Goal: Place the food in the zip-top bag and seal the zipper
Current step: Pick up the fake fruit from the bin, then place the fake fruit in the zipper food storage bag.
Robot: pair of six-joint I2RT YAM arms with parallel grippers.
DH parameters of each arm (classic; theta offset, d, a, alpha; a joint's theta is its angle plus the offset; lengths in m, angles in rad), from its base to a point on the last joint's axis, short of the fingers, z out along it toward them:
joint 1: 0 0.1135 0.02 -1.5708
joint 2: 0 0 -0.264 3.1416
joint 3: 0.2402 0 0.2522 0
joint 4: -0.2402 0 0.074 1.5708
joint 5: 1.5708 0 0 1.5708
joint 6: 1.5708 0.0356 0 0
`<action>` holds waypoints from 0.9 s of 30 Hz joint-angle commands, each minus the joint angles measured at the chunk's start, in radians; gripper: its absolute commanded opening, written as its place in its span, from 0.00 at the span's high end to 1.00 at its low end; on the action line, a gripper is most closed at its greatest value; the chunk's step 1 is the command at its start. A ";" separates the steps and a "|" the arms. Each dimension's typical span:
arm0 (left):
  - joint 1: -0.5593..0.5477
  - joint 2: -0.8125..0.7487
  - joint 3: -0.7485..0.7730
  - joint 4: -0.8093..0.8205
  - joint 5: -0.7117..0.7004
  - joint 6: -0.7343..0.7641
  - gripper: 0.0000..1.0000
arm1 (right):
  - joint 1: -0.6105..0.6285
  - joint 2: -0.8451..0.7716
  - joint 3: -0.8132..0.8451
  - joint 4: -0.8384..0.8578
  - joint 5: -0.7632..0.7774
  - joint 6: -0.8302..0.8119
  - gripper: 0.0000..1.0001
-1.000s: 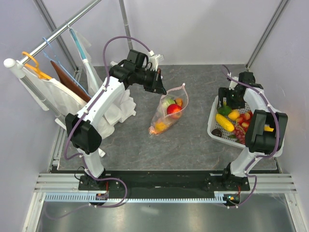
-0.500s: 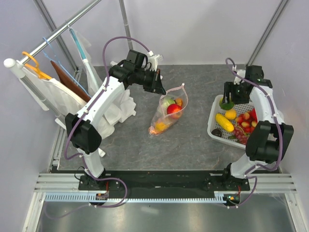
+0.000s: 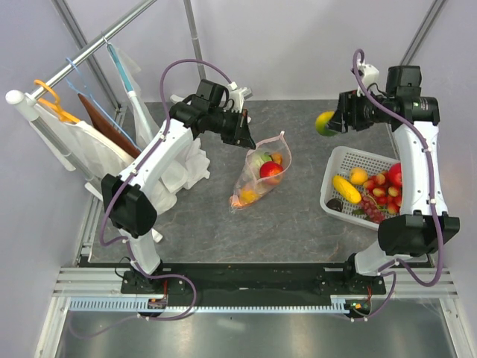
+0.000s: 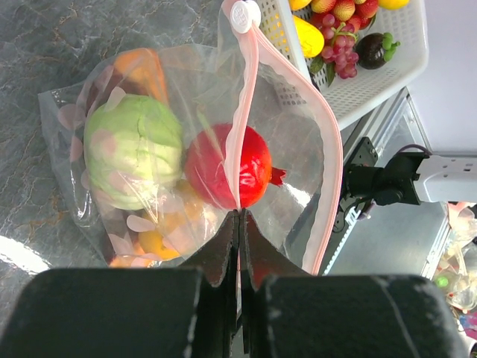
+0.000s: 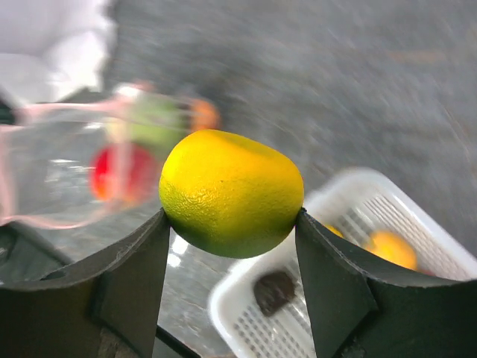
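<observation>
The clear zip-top bag (image 3: 257,175) lies mid-table with its mouth held up. It shows a green cabbage (image 4: 134,149), a red pomegranate (image 4: 227,168) and orange pieces inside. My left gripper (image 4: 240,216) is shut on the bag's pink-red zipper strip (image 4: 242,127); the white slider tab (image 4: 244,15) sits at the far end. My right gripper (image 5: 231,220) is shut on a yellow-green lemon (image 5: 231,192), held in the air (image 3: 326,123) left of the basket and right of the bag.
A white slatted basket (image 3: 339,160) at the right holds corn, grapes, red and yellow pieces. White cloth (image 3: 186,160) and hangers on a rail (image 3: 82,52) stand at the left. Grey tabletop lies between bag and basket.
My right gripper has lifted out of the basket with the lemon and moved up and left toward the bag. The left gripper and bag have stayed still.
</observation>
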State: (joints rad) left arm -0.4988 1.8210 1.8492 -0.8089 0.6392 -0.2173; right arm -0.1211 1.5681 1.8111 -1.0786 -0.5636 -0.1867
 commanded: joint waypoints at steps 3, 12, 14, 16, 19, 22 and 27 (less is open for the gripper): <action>0.005 -0.029 0.011 0.007 0.043 0.012 0.98 | 0.147 0.009 0.189 -0.021 -0.223 0.001 0.36; 0.003 -0.025 0.024 -0.009 0.060 0.010 0.98 | 0.378 0.026 0.168 -0.009 -0.089 -0.140 0.36; 0.003 -0.023 0.025 -0.010 0.066 0.012 0.98 | 0.419 0.021 0.143 -0.007 -0.056 -0.175 0.35; 0.005 -0.022 0.027 -0.012 0.070 0.010 0.98 | 0.471 0.021 0.125 -0.006 0.005 -0.186 0.35; 0.005 -0.022 0.031 -0.012 0.079 0.010 0.98 | 0.512 0.026 0.080 0.000 0.060 -0.197 0.34; 0.005 -0.023 0.036 -0.012 0.105 0.007 0.98 | 0.547 0.035 0.048 0.023 0.109 -0.200 0.31; 0.005 -0.029 0.042 -0.012 0.143 0.004 0.98 | 0.572 0.055 0.042 0.048 0.209 -0.183 0.12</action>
State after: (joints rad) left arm -0.4988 1.8210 1.8484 -0.8158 0.7124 -0.2173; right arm 0.4385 1.6096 1.8477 -1.0779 -0.4545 -0.3637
